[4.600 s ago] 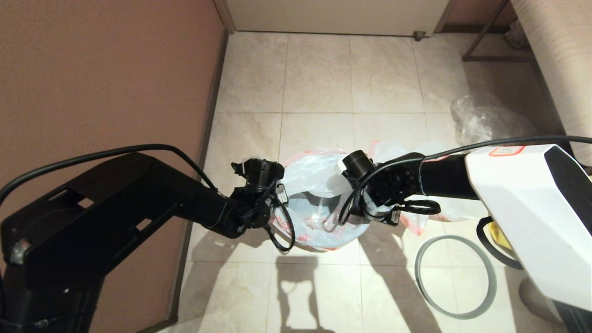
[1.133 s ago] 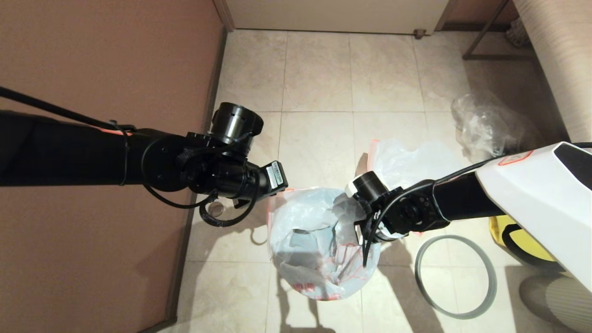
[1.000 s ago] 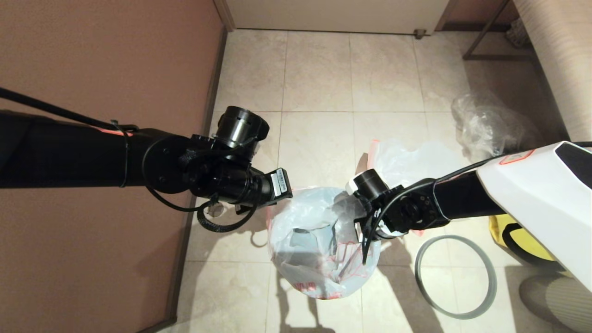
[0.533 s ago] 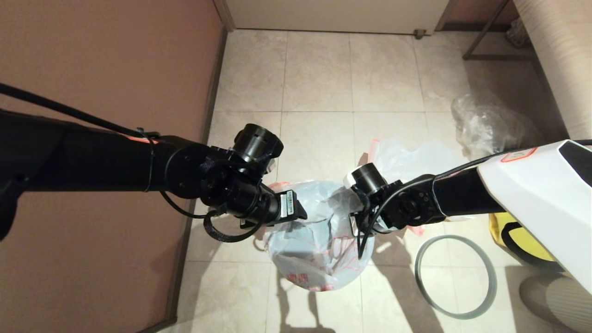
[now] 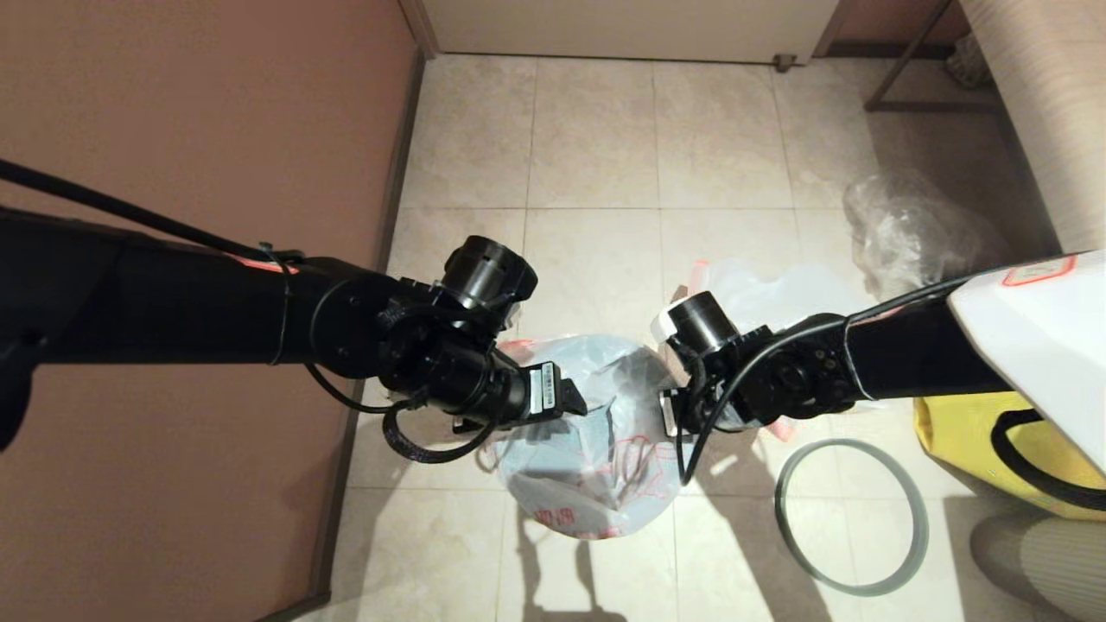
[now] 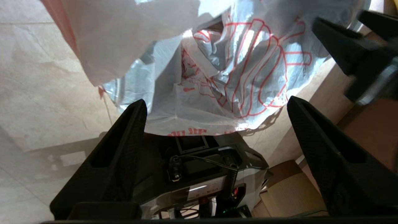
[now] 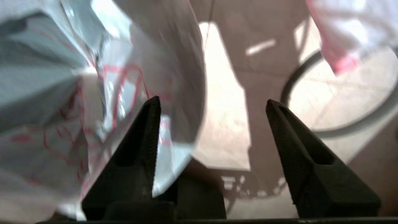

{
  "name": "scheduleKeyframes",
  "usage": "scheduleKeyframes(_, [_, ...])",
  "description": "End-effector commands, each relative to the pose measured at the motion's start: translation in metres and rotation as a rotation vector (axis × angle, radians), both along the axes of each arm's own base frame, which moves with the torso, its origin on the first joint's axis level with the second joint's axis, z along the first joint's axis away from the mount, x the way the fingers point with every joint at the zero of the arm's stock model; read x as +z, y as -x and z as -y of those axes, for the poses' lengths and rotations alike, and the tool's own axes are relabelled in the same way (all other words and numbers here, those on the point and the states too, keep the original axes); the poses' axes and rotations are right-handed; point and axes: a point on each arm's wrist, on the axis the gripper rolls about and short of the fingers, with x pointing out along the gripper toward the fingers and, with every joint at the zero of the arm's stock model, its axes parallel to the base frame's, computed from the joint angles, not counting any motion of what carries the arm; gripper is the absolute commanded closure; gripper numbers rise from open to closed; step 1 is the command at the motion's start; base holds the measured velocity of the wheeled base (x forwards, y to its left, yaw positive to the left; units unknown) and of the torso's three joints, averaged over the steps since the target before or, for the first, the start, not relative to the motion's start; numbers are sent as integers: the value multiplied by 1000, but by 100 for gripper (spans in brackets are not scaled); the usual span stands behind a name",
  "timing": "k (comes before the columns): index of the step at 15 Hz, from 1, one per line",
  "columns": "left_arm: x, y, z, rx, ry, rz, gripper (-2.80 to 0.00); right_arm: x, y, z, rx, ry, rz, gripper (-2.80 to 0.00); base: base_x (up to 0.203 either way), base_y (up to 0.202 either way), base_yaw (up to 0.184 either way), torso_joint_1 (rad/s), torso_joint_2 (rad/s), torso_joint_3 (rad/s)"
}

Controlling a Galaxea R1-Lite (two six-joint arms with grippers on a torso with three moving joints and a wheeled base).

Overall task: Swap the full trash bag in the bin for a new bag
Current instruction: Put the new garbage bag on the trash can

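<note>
Both grippers, left (image 6: 217, 115) and right (image 7: 211, 109), now spread their jaws, releasing the new bag (image 5: 587, 432) draped over the bin; the ring (image 5: 851, 517) comes next.

My head cam looks steeply down; both wrist cams sit close (behind the fingers), all sharing the limp, translucent-white, red-printed plastic bag (image 5: 587, 449).

The new bag (image 5: 587, 449) is translucent white with an orange-pink edge, an orange-red leaf-vein drawing and red characters. Near it lie a grey rim ring (image 5: 851, 517) and a yellow sack (image 5: 959, 432) with black trim, on the beige floor tiles (image 5: 596, 147).
</note>
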Motion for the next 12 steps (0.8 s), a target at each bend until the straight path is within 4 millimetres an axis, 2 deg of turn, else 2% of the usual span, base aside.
scheduleKeyframes(1, [-5,3,6,-16,-8,-13,-280,38,33,20,-23,-11,-17,-280,0,0,0,0,0,0])
scheduleKeyframes(2, [-9,6,13,-32,-18,-21,-280,51,45,30,-37,-22,-20,0,0,0,0,0,0,0])
scheduleKeyframes(3, [-14,10,19,-47,-33,-28,-68,63,57,40,-48,-43,-8,0,0,0,0,0,0,0])
scheduleKeyframes(4, [-19,11,25,-49,-50,-20,0,73,67,52,-63,-81,11,0,0,0,0,0,0,0])
scheduleKeyframes(6, [-30,5,42,-25,-87,54,0,83,88,79,-86,-168,4,0,0,0,0,0,0,0])
scheduleKeyframes(8, [-48,-12,59,5,-187,114,0,82,102,115,-133,-237,-33,0,0,0,0,0,0,0])
scheduleKeyframes(10, [-81,-30,71,16,-321,135,0,82,109,140,-180,-283,-46,0,0,0,0,0,0,0])
scheduleKeyframes(12, [-119,-49,82,39,-430,143,0,86,117,154,-190,-330,-43,0,0,0,0,0,0,0])
